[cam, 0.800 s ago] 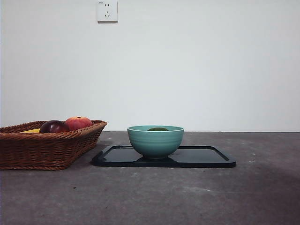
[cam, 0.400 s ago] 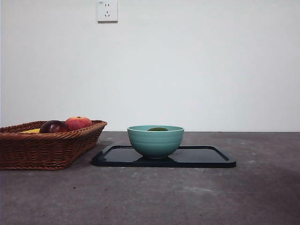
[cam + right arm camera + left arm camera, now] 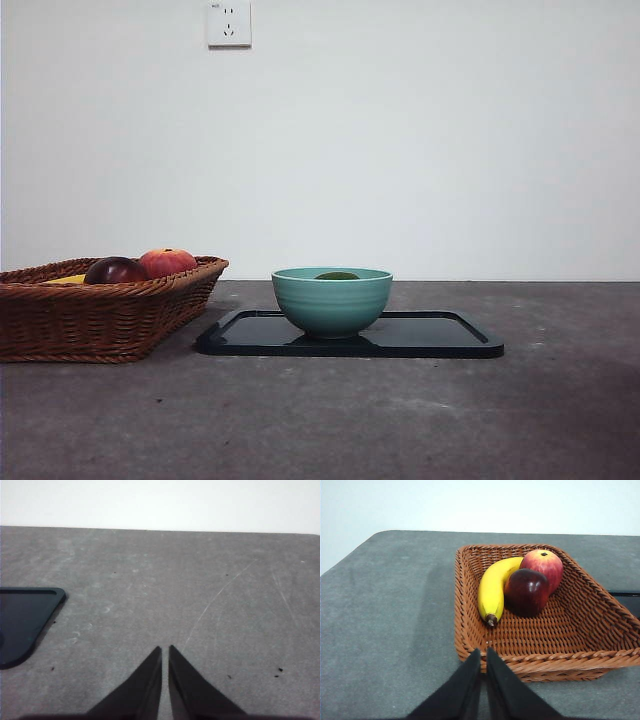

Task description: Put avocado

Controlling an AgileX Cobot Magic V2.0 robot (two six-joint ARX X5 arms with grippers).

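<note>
- Front view: taken from low, near table height, looking level across the grey table [image 3: 400, 420] toward a white wall; the teal bowl [image 3: 332, 302] on the black tray [image 3: 440, 335] is seen close, side-on.
- Left wrist view: looked down at a slant from just in front of the wicker basket [image 3: 580, 630], near enough that its weave is resolved.
- Right wrist view: angled down over bare tabletop; one tray corner is caught at the frame's edge.
- Shared: basket by front and left wrist; tray by front and right wrist.
</note>
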